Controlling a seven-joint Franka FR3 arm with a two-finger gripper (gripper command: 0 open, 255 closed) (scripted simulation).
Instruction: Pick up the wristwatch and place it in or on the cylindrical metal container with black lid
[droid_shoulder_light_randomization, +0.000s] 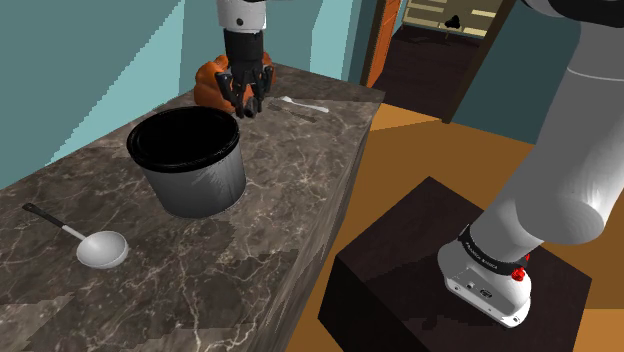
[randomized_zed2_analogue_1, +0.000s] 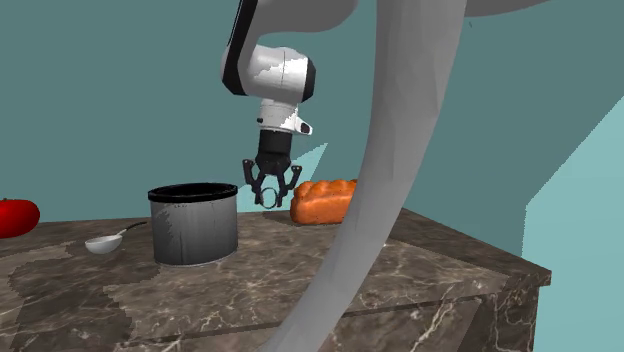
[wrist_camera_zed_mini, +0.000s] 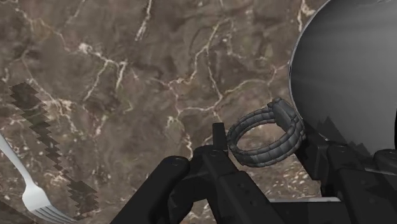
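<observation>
Transport step: holding the grey wristwatch (wrist_camera_zed_mini: 270, 153) clasped in the pincer (wrist_camera_zed_mini: 266, 137), hoisted clear of the marbled surface (wrist_camera_zed_mini: 127, 76), just beside the closed, black-lidded container (droid_shoulder_light_randomization: 200, 185) and not yet above it. Next, most likely: travel sideways over the rim with enough height to clear the wall, centre above the black lid, then lower and open the pincer in 1 clean release

The arm (droid_shoulder_light_randomization: 560, 190) reaches over, wrist pointing straight down — the gripper (randomized_zed2_analogue_1: 269, 190) hangs raised, clasping the watch (wrist_camera_zed_mini: 270, 151).
</observation>
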